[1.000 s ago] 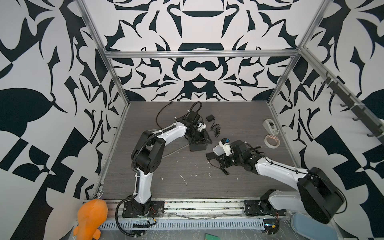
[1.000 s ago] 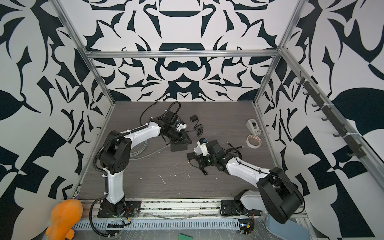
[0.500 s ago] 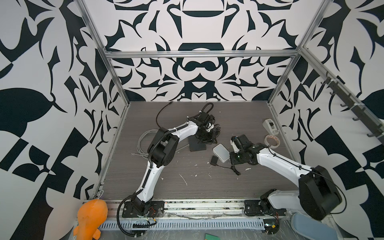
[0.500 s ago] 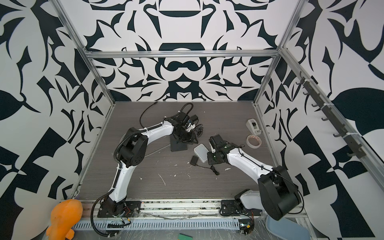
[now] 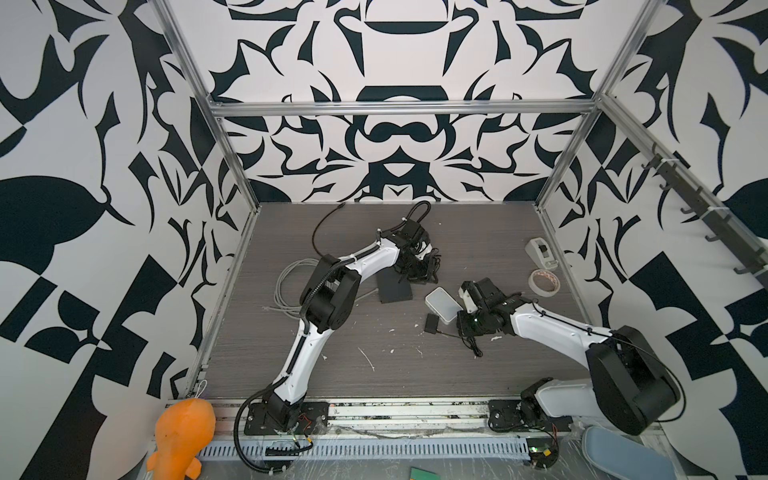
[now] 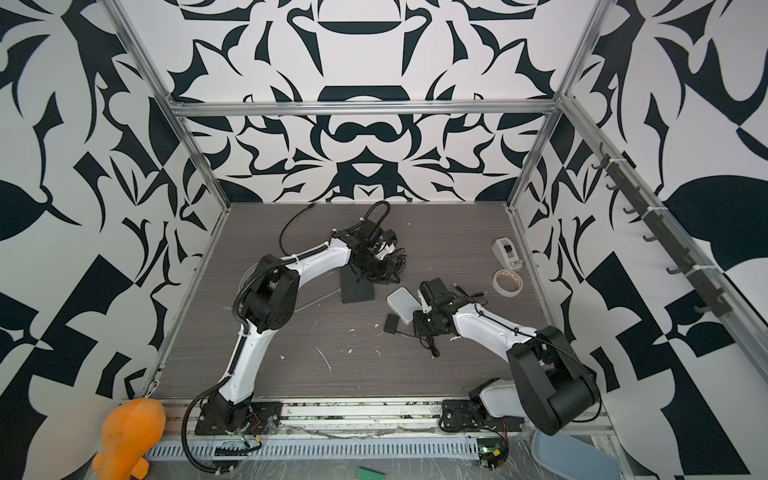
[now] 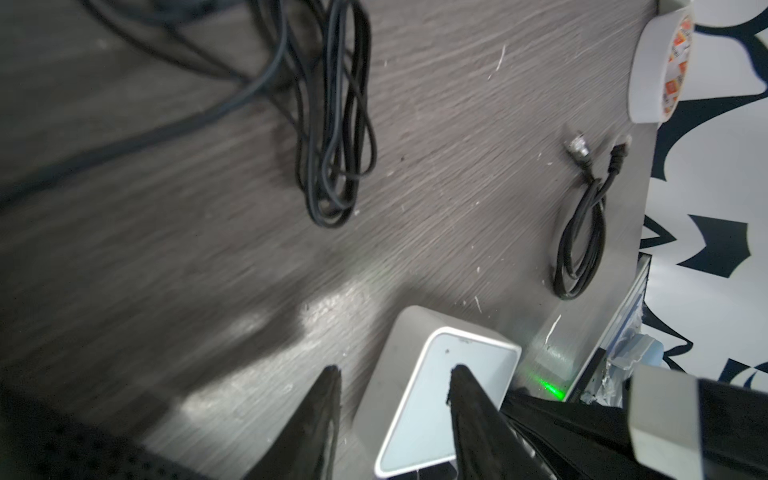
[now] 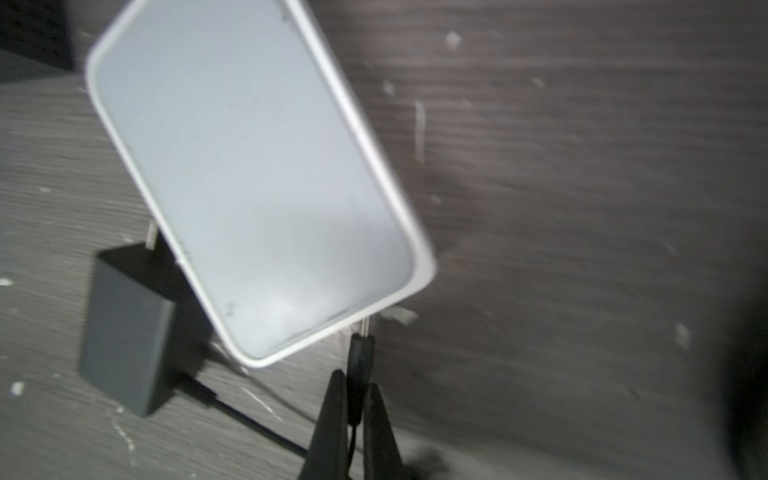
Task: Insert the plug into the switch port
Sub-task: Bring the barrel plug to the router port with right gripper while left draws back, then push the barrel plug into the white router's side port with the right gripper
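Note:
The flat black box [image 5: 395, 287] [image 6: 357, 287] lies mid-table; I cannot make out its switch port. My right gripper [image 8: 356, 378] [image 5: 460, 325] is shut on a black barrel plug [image 8: 360, 353]. The plug's metal tip sits at the edge of the white box [image 8: 249, 166] [image 5: 443, 304], well apart from the black box. My left gripper [image 7: 395, 370] [image 5: 420, 269] hangs open and empty to the right of the black box, over tangled black cable. In the left wrist view the white box [image 7: 457, 374] shows beyond its fingertips.
A black power adapter [image 5: 432, 322] [image 8: 124, 324] lies beside the white box, its cord running to the plug. A tape roll [image 5: 544, 282] and a dispenser [image 5: 540, 253] sit at the right wall. A grey cable coil [image 5: 291, 282] lies left, a short black cable [image 7: 582, 232] right.
The left arm has swung from the black box to the cable tangle to the right of it. The right gripper has drawn back to the right of the white box, which now lies flat.

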Robot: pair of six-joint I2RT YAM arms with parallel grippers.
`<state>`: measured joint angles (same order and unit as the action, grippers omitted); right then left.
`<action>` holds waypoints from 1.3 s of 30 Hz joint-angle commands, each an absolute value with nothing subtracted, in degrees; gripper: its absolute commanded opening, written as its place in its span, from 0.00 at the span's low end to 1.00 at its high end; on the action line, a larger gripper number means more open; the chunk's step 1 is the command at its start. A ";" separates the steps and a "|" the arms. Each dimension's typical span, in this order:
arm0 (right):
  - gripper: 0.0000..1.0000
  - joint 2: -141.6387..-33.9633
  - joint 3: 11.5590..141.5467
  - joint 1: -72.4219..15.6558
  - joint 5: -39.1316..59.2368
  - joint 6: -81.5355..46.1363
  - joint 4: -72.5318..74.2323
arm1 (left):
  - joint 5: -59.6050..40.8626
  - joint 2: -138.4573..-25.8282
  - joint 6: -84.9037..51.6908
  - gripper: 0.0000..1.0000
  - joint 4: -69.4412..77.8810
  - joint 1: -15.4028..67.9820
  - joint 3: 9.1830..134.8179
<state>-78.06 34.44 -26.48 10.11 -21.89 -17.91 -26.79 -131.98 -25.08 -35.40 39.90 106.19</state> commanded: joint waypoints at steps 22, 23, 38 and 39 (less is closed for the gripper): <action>0.02 -79.75 34.55 -25.22 13.36 -19.89 -8.40 | -28.13 -140.62 -16.97 0.45 -41.61 39.97 115.84; 0.02 -79.05 33.57 -25.29 13.76 -21.20 -6.97 | -28.12 -140.75 -16.67 0.45 -41.66 39.99 115.82; 0.00 -77.16 12.88 -32.22 7.67 -23.42 31.45 | -29.36 -143.28 -7.45 0.48 -48.27 39.90 119.61; 0.00 -77.17 12.87 -32.26 6.62 -23.30 31.40 | -29.52 -143.03 -6.79 0.48 -48.33 39.90 119.46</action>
<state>-76.47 14.41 -31.51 10.11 -25.02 25.80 -29.02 -141.18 -10.04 -43.11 39.77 119.13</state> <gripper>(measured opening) 0.048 0.478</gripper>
